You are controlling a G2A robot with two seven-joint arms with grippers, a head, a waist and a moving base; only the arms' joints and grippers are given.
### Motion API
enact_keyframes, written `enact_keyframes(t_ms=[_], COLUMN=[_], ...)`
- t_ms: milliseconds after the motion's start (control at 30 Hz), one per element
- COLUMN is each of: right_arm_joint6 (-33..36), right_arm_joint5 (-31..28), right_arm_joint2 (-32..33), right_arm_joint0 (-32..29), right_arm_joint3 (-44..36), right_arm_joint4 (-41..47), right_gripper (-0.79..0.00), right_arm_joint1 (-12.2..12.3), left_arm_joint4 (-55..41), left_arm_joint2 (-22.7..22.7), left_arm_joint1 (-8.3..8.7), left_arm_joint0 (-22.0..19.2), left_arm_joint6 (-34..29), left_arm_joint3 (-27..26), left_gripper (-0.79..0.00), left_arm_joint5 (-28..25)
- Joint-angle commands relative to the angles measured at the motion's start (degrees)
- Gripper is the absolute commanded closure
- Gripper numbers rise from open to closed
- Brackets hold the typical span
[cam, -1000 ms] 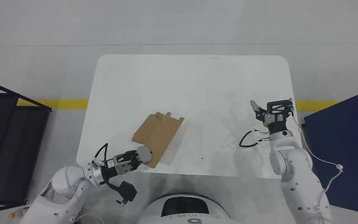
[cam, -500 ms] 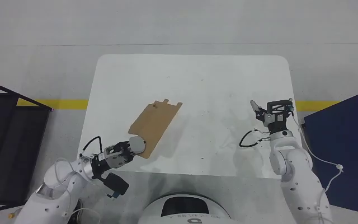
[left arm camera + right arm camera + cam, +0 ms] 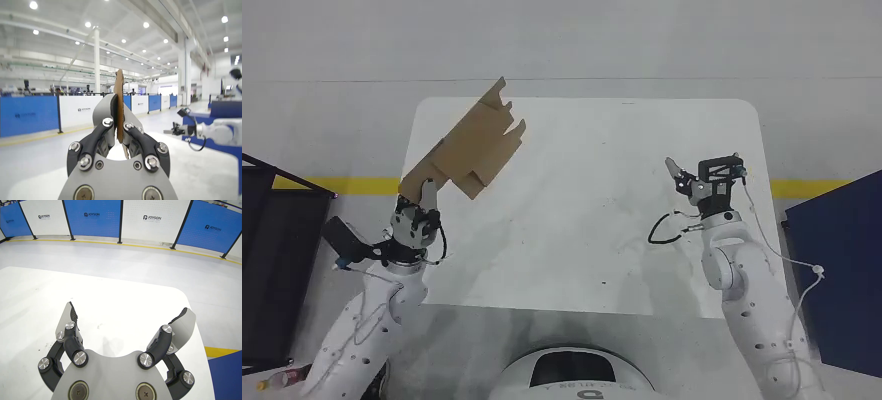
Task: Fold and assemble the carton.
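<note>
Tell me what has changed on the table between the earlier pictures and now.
The left gripper, shut on the flat brown cardboard carton throughout, swung from the near edge of the white table to its left edge and lifted the carton off the surface, over the far left corner. The right gripper moved slightly inward. It stayed open and empty.

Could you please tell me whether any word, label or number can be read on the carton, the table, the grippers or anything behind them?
On the carton: no print visible.
On the table: none, only scuff marks.
On the left gripper and the right gripper: none.
On the fence panels: a logo with one word on each; this is brand print, so it is not quoted here.
</note>
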Motion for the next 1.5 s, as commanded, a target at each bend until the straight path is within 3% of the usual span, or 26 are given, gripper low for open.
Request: enact_keyframes(t_ms=[0, 167, 267, 333, 400, 533, 667, 833, 933, 1267, 1467], right_arm_joint6=[-0.01, -0.01, -0.01, -0.01, -0.01, -0.01, -0.01, -0.01, -0.01, -0.01, -0.01], right_arm_joint5=[-0.05, -0.05, -0.05, -0.05, -0.05, -0.05, -0.05, -0.05, -0.05, -0.05, -0.05], right_arm_joint2=[0.08, 0.08, 0.08, 0.08, 0.08, 0.08, 0.08, 0.08, 0.08, 0.08, 0.08], right_arm_joint0=[-0.09, -0.09, -0.09, -0.09, -0.09, -0.09, -0.09, -0.09, -0.09, -0.09, -0.09], right_arm_joint3=[-0.05, -0.05, -0.05, -0.05, -0.05, -0.05, -0.05, -0.05, -0.05, -0.05, -0.05], right_arm_joint4=[-0.02, -0.02, -0.02, -0.02, -0.02, -0.02, -0.02, -0.02, -0.02, -0.02, -0.02], right_gripper=[-0.785, -0.785, -0.785, -0.785, -0.785, -0.785, -0.785, -0.785, -0.785, -0.785, -0.785], right_arm_joint1=[0.02, 0.02, 0.02, 0.02, 0.02, 0.02, 0.02, 0.02, 0.02, 0.02, 0.02], left_arm_joint4=[0.77, 0.77, -16.6, -36.98, -55.73, -84.5, -101.87, -109.95, -108.18, -100.67, -98.11], left_arm_joint2=[-0.09, -0.09, 1.91, 4.41, 6.29, 7.76, 7.07, 8.85, 10.34, 10.78, 9.93], left_arm_joint1=[0.02, 0.02, -0.89, -1.64, -1.92, -1.89, -1.69, -1.96, -2.2, -2.97, -2.93], left_arm_joint0=[0.16, 0.16, 1.46, 1.43, 0.03, -1.95, -3.24, -4.08, -4.31, -2.87, -2.79], left_arm_joint6=[0.66, 0.66, -0.94, -3.78, -10.84, -25.41, -39.05, -50.67, -55.29, -61.22, -61.62], left_arm_joint3=[-0.17, -0.17, -1.59, -4.75, -9.0, -16.07, -19.24, -20.96, -22.39, -27.44, -26.92], left_gripper=[0.0, 0.0, 0.0, 0.0, 0.0, 0.0, 0.0, 0.0, 0.0, 0.0, 0.0], left_arm_joint5=[0.43, 0.43, -4.33, -10.04, -12.35, -10.53, -5.17, 2.37, 4.73, 3.19, 2.52])
